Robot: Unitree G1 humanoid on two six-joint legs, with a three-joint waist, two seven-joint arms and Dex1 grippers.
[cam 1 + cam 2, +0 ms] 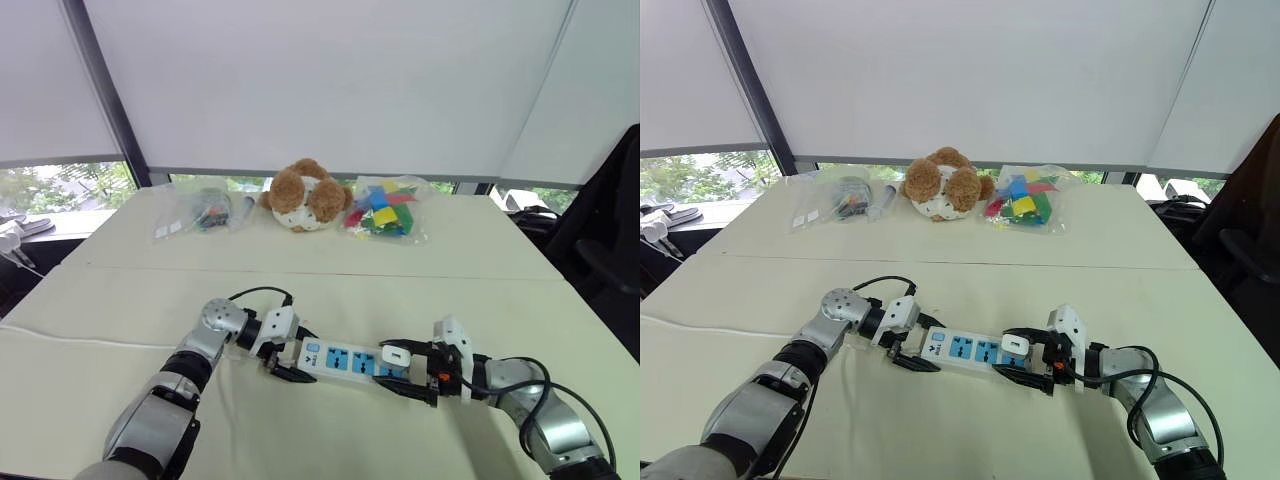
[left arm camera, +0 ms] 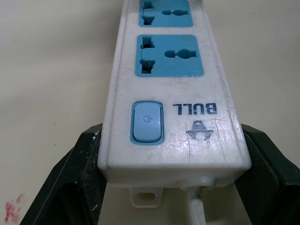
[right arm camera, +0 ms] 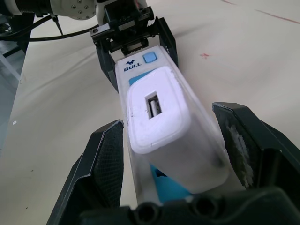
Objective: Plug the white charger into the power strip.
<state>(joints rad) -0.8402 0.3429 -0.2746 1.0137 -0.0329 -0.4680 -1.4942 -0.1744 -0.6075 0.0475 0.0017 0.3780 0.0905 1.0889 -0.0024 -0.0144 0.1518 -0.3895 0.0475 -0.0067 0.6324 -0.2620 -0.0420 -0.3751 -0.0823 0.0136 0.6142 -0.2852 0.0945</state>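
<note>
White charger (image 1: pixel 396 353) atop power strip (image 1: pixel 338 360)

Cream table (image 1: pixel 480 250), power strip (image 1: pixel 345 360) near front, plush bear (image 1: pixel 305 196), block bag (image 1: pixel 385 210), clear bag (image 1: pixel 200 212) at back

Office or lab meeting room, big cream tables (image 1: pixel 480 250) pushed together, white roller blinds (image 1: pixel 330 80) over windows (image 1: pixel 60 185) with trees outside, black office chair (image 1: pixel 610 240), teddy bear (image 1: pixel 305 195) and bagged coloured blocks (image 1: pixel 385 210) as props

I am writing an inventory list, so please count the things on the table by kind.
Power strip: 1
White charger: 1
Plush bear: 1
Bag of coloured blocks: 1
Bag of small parts: 1, perhaps more; unclear
Total: at least 5
</note>
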